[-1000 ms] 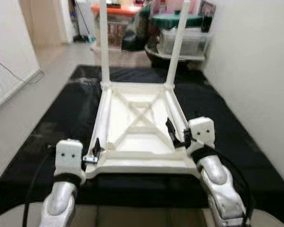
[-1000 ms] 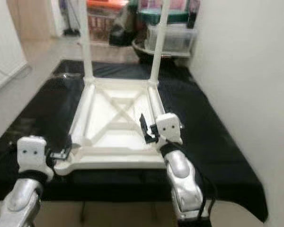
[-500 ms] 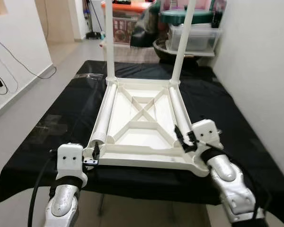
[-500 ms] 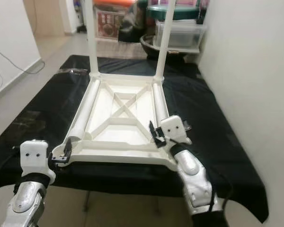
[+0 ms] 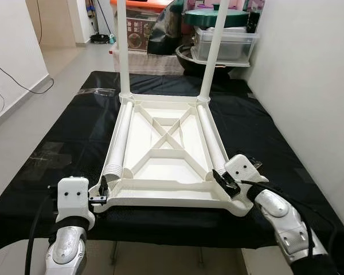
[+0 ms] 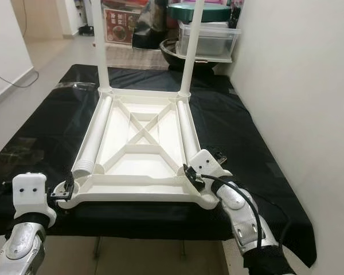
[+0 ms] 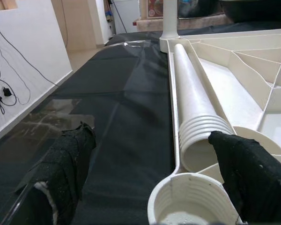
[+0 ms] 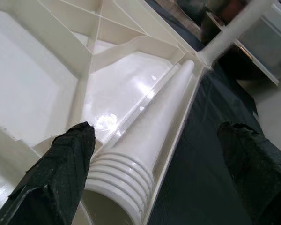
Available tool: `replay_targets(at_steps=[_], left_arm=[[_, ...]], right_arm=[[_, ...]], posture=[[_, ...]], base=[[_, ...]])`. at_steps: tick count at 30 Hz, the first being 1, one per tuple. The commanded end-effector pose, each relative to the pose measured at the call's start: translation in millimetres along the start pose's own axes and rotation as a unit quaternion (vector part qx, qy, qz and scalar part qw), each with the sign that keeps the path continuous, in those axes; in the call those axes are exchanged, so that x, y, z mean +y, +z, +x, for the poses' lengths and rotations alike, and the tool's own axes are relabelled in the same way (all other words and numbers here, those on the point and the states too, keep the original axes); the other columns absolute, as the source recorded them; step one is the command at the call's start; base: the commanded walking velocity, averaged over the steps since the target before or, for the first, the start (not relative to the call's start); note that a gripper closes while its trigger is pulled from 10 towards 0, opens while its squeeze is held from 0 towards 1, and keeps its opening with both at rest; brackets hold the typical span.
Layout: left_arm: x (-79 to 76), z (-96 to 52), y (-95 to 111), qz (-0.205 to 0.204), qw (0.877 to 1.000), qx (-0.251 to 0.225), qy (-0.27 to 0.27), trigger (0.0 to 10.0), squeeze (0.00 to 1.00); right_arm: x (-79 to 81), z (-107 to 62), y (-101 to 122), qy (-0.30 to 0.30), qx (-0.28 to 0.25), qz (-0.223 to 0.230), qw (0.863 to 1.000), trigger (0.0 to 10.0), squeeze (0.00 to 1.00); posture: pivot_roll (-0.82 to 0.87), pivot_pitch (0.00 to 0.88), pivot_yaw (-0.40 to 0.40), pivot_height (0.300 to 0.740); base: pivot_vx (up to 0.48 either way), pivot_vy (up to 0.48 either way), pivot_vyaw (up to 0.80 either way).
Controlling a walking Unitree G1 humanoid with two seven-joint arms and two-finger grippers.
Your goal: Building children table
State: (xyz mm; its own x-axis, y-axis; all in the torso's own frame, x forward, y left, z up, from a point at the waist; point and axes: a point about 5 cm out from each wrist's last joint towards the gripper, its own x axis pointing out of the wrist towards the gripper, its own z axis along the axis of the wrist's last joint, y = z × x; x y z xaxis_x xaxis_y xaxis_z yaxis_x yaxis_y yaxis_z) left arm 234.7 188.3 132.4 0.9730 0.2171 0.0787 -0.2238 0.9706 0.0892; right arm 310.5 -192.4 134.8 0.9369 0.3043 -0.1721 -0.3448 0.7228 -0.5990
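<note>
While both tools straddle its near corners, tabletop [image 5: 166, 166] sits at the same height as before.

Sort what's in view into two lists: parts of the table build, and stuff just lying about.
Part of the build:
- upturned white table top
- two legs standing in its far corners
- two loose legs lying inside it
- empty near corner socket

Lying about:
- black cloth
- clear storage bin
- wall cable
</note>
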Motion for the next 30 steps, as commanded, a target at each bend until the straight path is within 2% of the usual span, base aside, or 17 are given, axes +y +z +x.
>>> replay_targets(at_steps=[1,2,4,7,10,12,18,23,25,27,30], left_arm=[[-2.5,-0.2,-5,0.002,1.000,0.014,0.000,10.0,0.00],[-2.5,-0.2,-5,0.002,1.000,0.014,0.000,10.0,0.00],[-4.5,0.6,-6,0.001,1.000,0.014,-0.001,10.0,0.00],[-5.3,1.4,-7,0.000,1.000,0.014,-0.002,10.0,0.00],[-5.9,1.8,-7,0.000,1.000,0.014,-0.002,10.0,0.00],[-6.4,2.5,-6,0.000,1.000,0.013,-0.002,10.0,0.00],[-6.6,3.6,-6,0.000,1.000,0.012,-0.002,10.0,0.00],[-7.8,3.3,-6,0.000,1.000,0.011,-0.002,10.0,0.00],[-7.8,3.3,-6,0.000,1.000,0.011,-0.002,10.0,0.00],[-7.4,3.1,-6,0.000,1.000,0.011,-0.002,10.0,0.00],[-7.5,3.3,-6,0.000,1.000,0.011,-0.002,10.0,0.00]], right_arm=[[-4.1,-0.5,1,0.034,-0.008,-0.025,0.999,10.0,0.00],[-4.1,-0.5,1,0.034,-0.008,-0.025,0.999,10.0,0.00],[-21.3,-5.2,-3,0.064,-0.003,-0.060,0.996,10.0,0.00],[-30.3,-6.9,-9,0.086,0.013,-0.086,0.992,10.0,0.00],[-31.1,-7.1,-12,0.104,0.023,-0.103,0.989,10.0,0.00],[-34.5,-5.7,-18,0.133,0.044,-0.131,0.981,10.0,0.00],[-37.3,-2.1,-22,0.163,0.062,-0.146,0.974,10.0,0.00],[-47.8,6.3,-29,0.117,0.101,-0.122,0.980,10.0,0.00],[-47.8,6.3,-29,0.117,0.101,-0.122,0.980,10.0,0.00],[-55.1,10.8,-28,0.087,0.110,-0.108,0.984,10.0,0.00],[-57.9,14.5,-24,0.063,0.106,-0.097,0.988,10.0,0.00]], posture=[[0.08,0.000,-0.098,0.740],[0.08,0.000,-0.098,0.740],[0.08,0.000,-0.101,0.740],[0.08,0.000,-0.103,0.740],[0.08,0.000,-0.105,0.740],[0.09,0.000,-0.105,0.740],[0.08,0.000,-0.109,0.740],[0.09,0.000,-0.118,0.740],[0.09,0.000,-0.118,0.740],[0.09,0.000,-0.118,0.740],[0.09,0.000,-0.118,0.740]], base=[[0.000,0.000,0.00],[0.000,0.000,0.00],[0.000,0.000,0.00],[0.000,0.000,0.00],[0.000,0.000,0.00],[0.000,0.000,0.00],[0.000,0.000,0.00],[0.000,0.000,0.00],[0.000,0.000,0.00],[0.000,0.000,0.00],[0.000,0.000,0.00]])
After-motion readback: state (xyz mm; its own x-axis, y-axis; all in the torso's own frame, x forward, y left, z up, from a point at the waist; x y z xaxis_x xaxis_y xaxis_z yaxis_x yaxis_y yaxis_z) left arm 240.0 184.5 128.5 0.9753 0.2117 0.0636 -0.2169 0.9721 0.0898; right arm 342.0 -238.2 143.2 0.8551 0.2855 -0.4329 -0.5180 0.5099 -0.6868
